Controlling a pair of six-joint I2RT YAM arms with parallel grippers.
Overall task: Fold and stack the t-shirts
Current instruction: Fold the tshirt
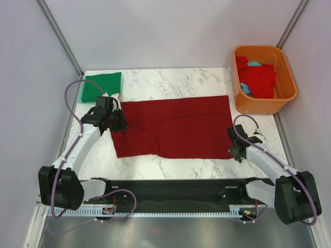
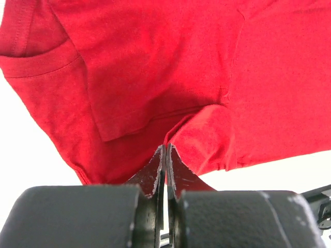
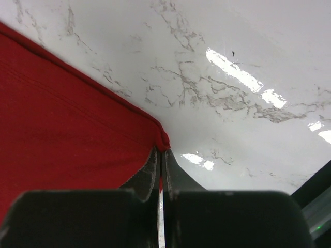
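Maroon shirt (image 1: 173, 126) spread flat mid-table (image 1: 176, 80), marble showing along all its edges. Left gripper (image 1: 115, 127) clamped on the shirt's left edge. Right gripper (image 1: 234, 150) pinching its near right corner. Folded green shirt (image 1: 102, 86) at far left corner. Orange tub (image 1: 258, 106) far right, holding a red shirt (image 1: 259, 77) and some blue cloth (image 1: 253, 64).

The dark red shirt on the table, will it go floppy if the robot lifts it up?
Probably floppy: the shirt shows creases and folds, so it would likely sag between the left gripper and right gripper pinching its edges. It looks thin, so probably light to lift.
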